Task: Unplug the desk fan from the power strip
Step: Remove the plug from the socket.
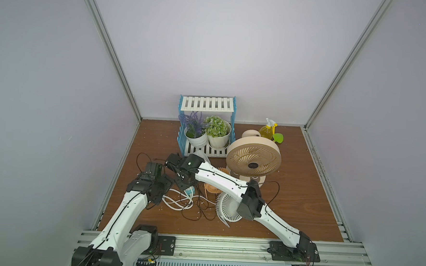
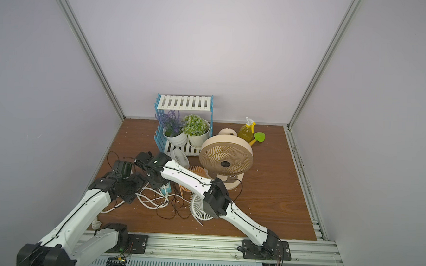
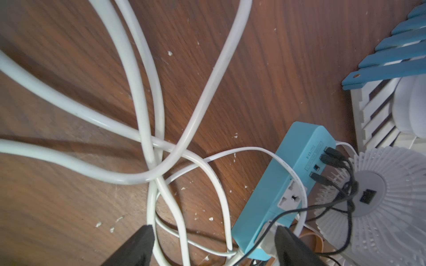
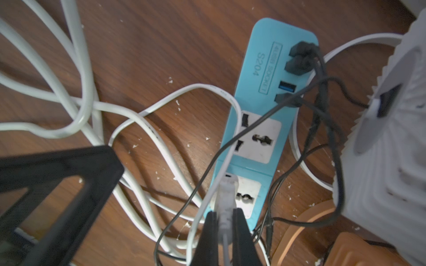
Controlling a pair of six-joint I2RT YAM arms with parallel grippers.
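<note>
In both top views the right arm's wrist covers most of the power strip (image 1: 190, 191) (image 2: 166, 187), and only a teal end shows among the cords. The right wrist view shows the strip's near end, partly covered. There the right gripper (image 4: 224, 214) is clamped on a white plug (image 4: 227, 195) at the nearer socket. Blur hides whether the plug's prongs sit fully in. Its thin white cord (image 4: 200, 85) loops off beside the strip, and which fan it serves cannot be told. The left gripper (image 3: 214, 237) has its fingers wide apart, straddling that same end of the strip, and whether either finger touches it is unclear. Three black USB plugs (image 4: 302, 49) fill ports at the strip's far end. A white fan (image 4: 391, 138) lies just beside the strip, blurred and cut by the frame. The strip rests on a brown wood-grain tabletop (image 1: 291, 192) speckled with pale crumbs, with its thick white cord (image 3: 206, 92) coiled alongside. Pale grey walls (image 1: 211, 51) with aluminium rails (image 1: 111, 50) enclose the table
</note>
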